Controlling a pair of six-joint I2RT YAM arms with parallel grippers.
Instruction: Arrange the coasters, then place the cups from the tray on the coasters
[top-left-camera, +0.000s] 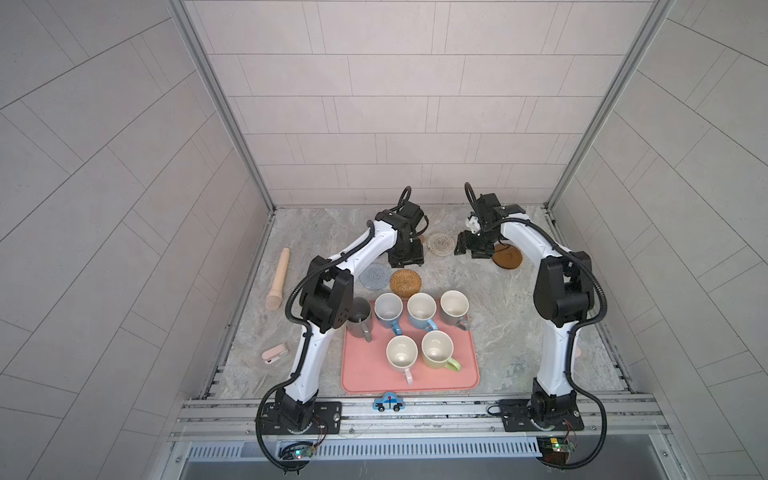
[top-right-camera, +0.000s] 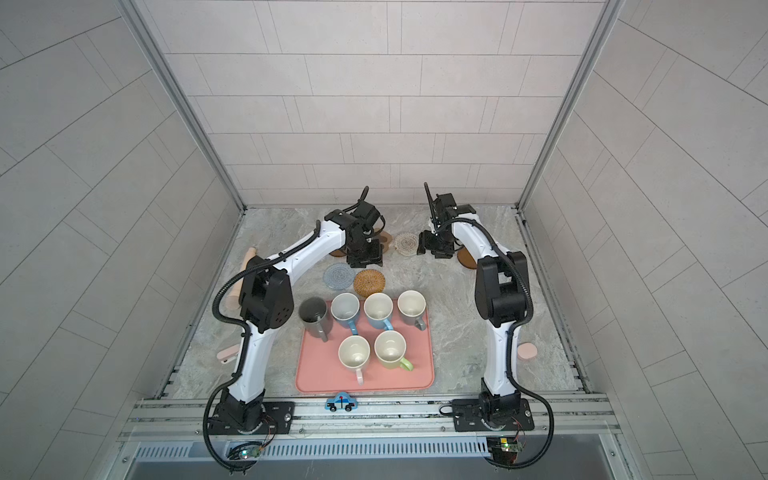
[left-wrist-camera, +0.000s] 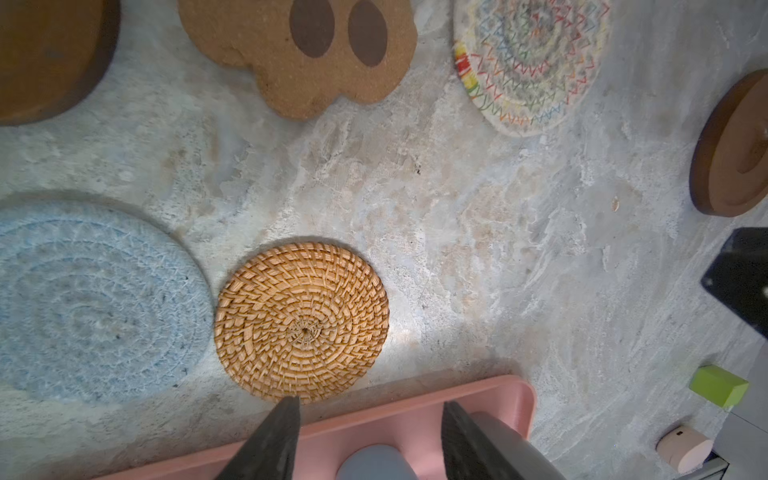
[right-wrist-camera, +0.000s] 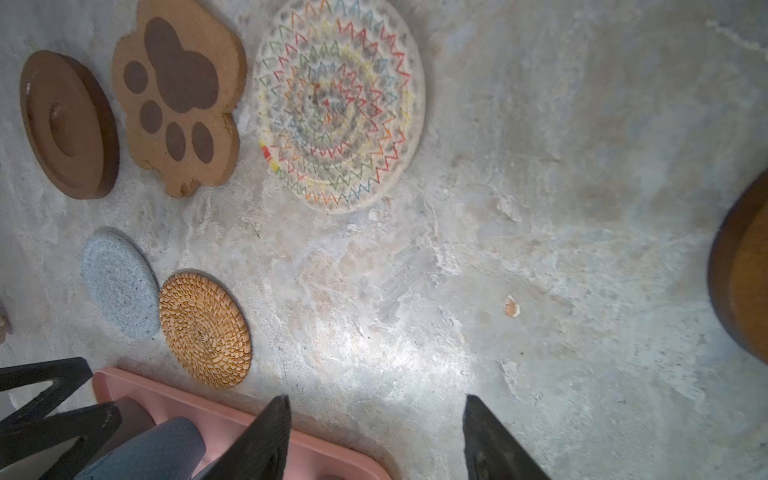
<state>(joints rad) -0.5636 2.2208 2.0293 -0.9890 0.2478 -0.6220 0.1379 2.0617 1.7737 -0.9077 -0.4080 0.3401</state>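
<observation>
Both arms reach over the far half of the desk (top-left-camera: 519, 332), above the coasters. The left end effector (left-wrist-camera: 370, 405) has its jaws spread with nothing between them. The right end effector (right-wrist-camera: 374, 401) is spread and empty too, over bare stone.

Five mats sit together on the left. The far row holds the left brown disc (right-wrist-camera: 68, 124), the paw-print coaster (right-wrist-camera: 178, 95) and the cream woven coaster (top-left-camera: 439, 243). Nearer, side by side, lie the grey-blue coaster (top-left-camera: 375, 275) and the golden rattan coaster (top-left-camera: 406, 283), just beyond the far rim of the tray (top-left-camera: 365, 374).

The right brown disc (top-left-camera: 508, 259) lies alone, well apart from the cream woven coaster. To my eye it is the one mat out of line.

It lies just to the right of the right end effector and a little nearer, partly under that wrist in a top view. The left arm is a long way from it, across the cream mat, so the right arm looks the natural one to shift it. Being round, the disc has no long axis, so any heading should serve.

The cups wait on the tray, on the near side of both arms. There are two blue mugs (top-left-camera: 388, 309) and the short grey mug (top-left-camera: 454, 305), with the pink mug (top-left-camera: 402, 351) and the yellow-green mug (top-left-camera: 437, 348) nearer. The dark grey mug (top-left-camera: 358, 318) stands at the tray's far left corner, and I cannot tell whether it is on or off the tray
</observation>
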